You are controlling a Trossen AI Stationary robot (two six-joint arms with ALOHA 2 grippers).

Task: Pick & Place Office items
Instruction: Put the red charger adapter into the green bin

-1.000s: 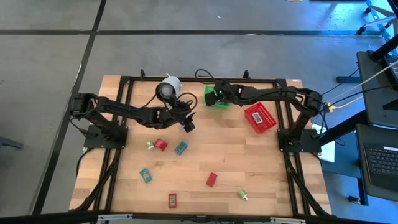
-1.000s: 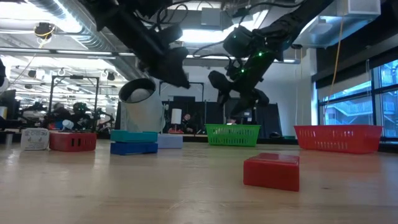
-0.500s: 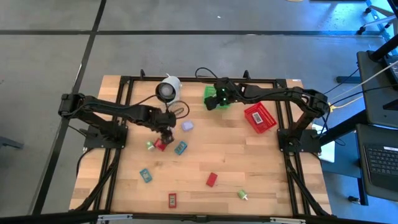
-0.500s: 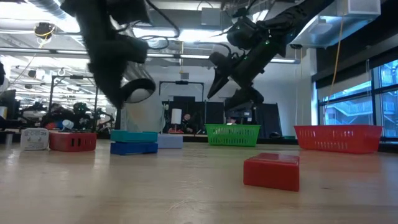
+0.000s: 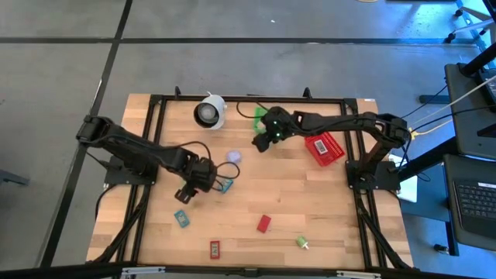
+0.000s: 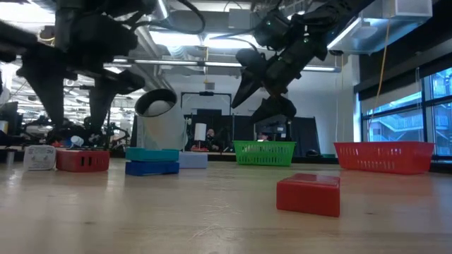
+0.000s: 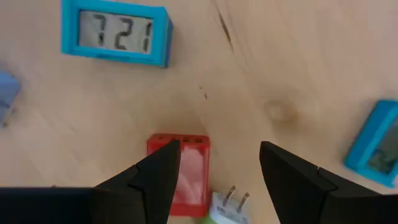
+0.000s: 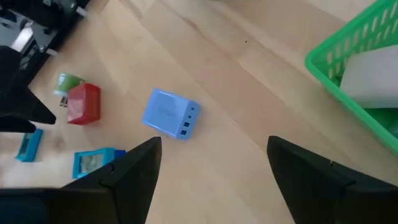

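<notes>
Small office items lie scattered on the wooden table [image 5: 310, 201]. My left gripper [image 5: 188, 192] points down, open, just above a red packet [image 7: 186, 171]; one finger hangs partly over it without touching it. A white plug with green [image 7: 224, 205] lies beside the packet. A blue clock [image 7: 115, 34] and a teal piece [image 5: 225, 184] lie close by. My right gripper [image 5: 263, 139] hangs open in the air beside the green basket [image 8: 360, 68], above and behind a lavender block [image 8: 171, 115].
A white roll [image 5: 209, 111] stands at the back, and a red basket [image 5: 324, 147] at the back right. The green basket holds a white piece [image 8: 379, 78]. Nearer the front lie a teal piece [image 5: 181, 218], two red ones [image 5: 264, 224] [image 5: 215, 249] and a green one [image 5: 302, 242].
My left gripper has swung from the lavender block's place toward the table's near left, sunk a little, and turned to point straight down over the red packet. The lavender block now shows uncovered. My right gripper has drawn back from over the green basket toward the table's middle.
</notes>
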